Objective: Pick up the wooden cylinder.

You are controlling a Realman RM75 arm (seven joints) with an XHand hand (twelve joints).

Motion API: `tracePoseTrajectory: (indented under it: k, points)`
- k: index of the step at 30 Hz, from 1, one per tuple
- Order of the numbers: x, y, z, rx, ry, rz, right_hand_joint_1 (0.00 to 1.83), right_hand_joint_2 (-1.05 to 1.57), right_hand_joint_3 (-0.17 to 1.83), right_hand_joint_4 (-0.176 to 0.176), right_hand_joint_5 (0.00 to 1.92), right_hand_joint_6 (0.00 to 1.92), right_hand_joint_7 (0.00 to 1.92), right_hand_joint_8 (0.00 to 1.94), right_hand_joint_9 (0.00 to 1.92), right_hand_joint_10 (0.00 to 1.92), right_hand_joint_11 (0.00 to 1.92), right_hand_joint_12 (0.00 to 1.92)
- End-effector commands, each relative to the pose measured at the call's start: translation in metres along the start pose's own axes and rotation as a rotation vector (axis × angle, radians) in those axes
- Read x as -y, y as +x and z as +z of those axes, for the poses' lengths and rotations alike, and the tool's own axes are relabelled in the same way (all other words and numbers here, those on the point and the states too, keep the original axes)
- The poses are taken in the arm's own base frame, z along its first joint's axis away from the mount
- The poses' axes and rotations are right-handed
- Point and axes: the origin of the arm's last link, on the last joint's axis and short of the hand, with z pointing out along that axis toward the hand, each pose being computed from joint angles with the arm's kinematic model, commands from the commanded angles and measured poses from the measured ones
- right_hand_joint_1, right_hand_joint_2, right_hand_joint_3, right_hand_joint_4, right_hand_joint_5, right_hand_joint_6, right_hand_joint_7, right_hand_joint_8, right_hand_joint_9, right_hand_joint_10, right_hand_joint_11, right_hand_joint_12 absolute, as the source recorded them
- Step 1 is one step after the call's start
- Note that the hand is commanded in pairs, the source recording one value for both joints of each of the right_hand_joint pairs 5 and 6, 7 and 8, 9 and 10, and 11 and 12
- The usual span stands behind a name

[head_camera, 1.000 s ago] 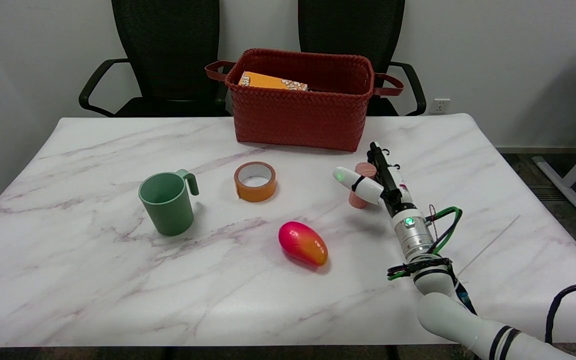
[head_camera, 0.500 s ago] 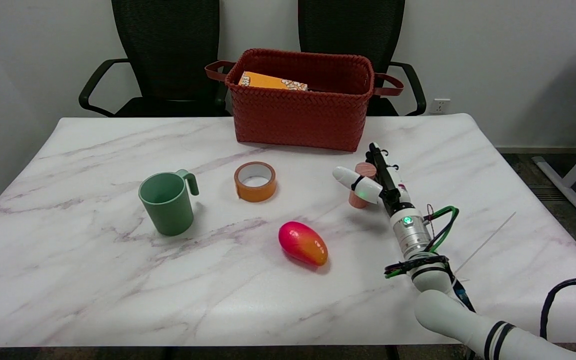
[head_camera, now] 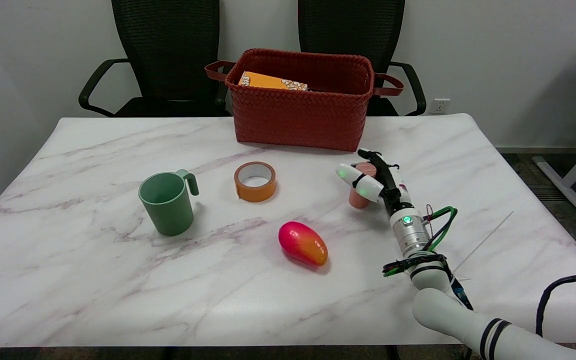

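Observation:
The wooden cylinder (head_camera: 357, 199), short and pinkish-tan, stands upright on the marble table (head_camera: 118, 280), right of centre and just in front of the basket. My right hand (head_camera: 375, 180) wraps it from the right. The white thumb lies across its near side, and the black-backed fingers (head_camera: 368, 155) curl over its far side and top. The cylinder's base still rests on the table, and its middle is hidden behind the thumb.
A red woven basket (head_camera: 300, 115) holding an orange box stands behind the cylinder. An orange tape roll (head_camera: 255, 181) and a green mug (head_camera: 167, 202) lie to the left. A red-yellow mango (head_camera: 302, 243) sits nearer the front. Two black chairs stand beyond the far edge.
The fingers, straight a second ago, have curled over the cylinder's far side, and the thumb has drawn in against its front. The cylinder has not moved.

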Motion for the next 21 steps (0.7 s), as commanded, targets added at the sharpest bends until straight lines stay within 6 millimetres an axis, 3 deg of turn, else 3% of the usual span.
tracePoseTrajectory:
  k: [1,4,9,15,21]
  points:
    - [0.001,0.004,0.002,-0.031,0.018,0.061,0.73,0.78,-0.17,0.0,1.14,1.14,1.55,1.55,1.43,1.43,1.79,1.79]
    - [0.0,0.004,0.0,-0.034,0.014,0.063,0.75,0.81,-0.17,0.0,1.44,1.44,1.71,1.71,1.61,1.61,1.92,1.92]
    - [-0.002,0.006,-0.002,-0.05,0.016,0.056,0.75,0.81,-0.17,0.0,1.5,1.5,1.74,1.74,1.66,1.66,1.92,1.92]
    - [0.002,0.011,-0.002,-0.077,0.039,0.051,0.73,0.8,-0.17,0.0,1.64,1.64,1.78,1.78,1.65,1.65,1.79,1.79]
    - [0.021,0.013,0.003,-0.113,0.128,0.048,0.77,0.77,-0.17,0.0,1.72,1.72,1.82,1.82,1.69,1.69,1.82,1.82]
